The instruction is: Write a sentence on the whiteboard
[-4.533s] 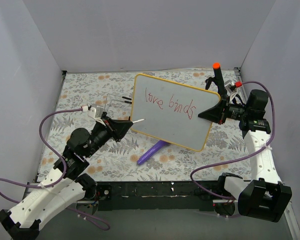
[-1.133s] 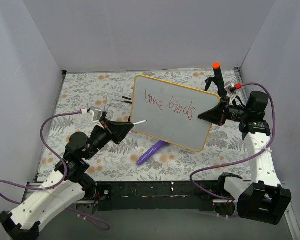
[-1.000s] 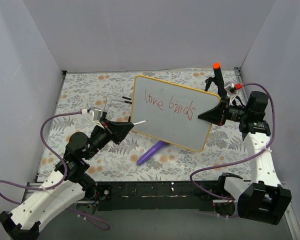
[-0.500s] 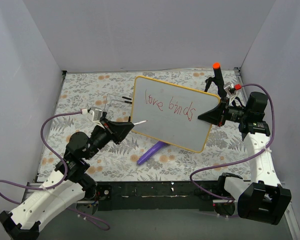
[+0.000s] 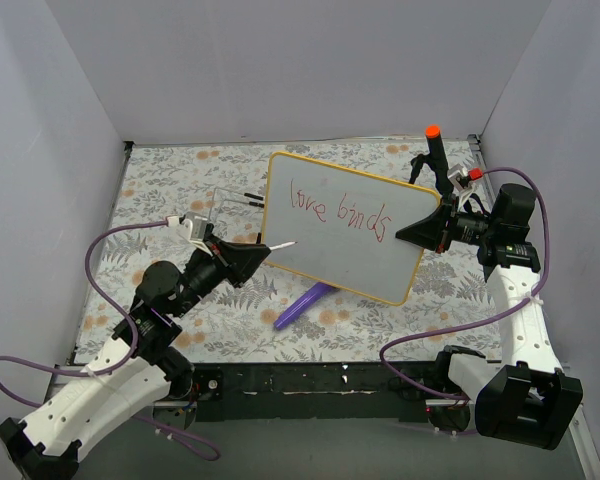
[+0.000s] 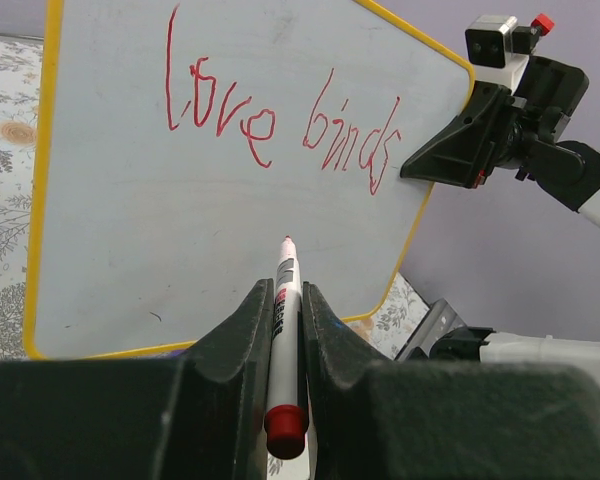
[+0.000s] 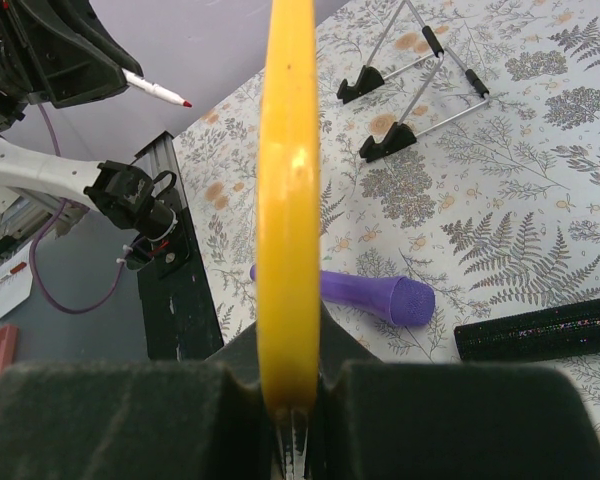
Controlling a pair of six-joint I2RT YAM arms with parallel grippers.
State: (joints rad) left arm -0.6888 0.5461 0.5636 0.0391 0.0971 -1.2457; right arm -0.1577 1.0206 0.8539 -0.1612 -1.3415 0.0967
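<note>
The whiteboard (image 5: 340,225), white with a yellow frame, is held tilted above the floral table. Red handwriting (image 5: 338,208) on it reads "love binds"; it also shows in the left wrist view (image 6: 280,125). My right gripper (image 5: 420,228) is shut on the board's right edge, seen edge-on as a yellow bar (image 7: 287,200). My left gripper (image 5: 248,255) is shut on a white marker (image 6: 283,310) with a red end cap. Its red tip (image 5: 291,240) is at the board's lower left area, clear of the surface.
A purple microphone-like object (image 5: 305,303) lies on the table under the board, also in the right wrist view (image 7: 365,295). A wire stand (image 5: 230,200) with black feet sits left of the board. A black stick with an orange tip (image 5: 435,150) stands at the back right.
Nothing has visibly changed over the last second. Since 4.5 s ago the left arm shifted slightly; the board and writing are the same.
</note>
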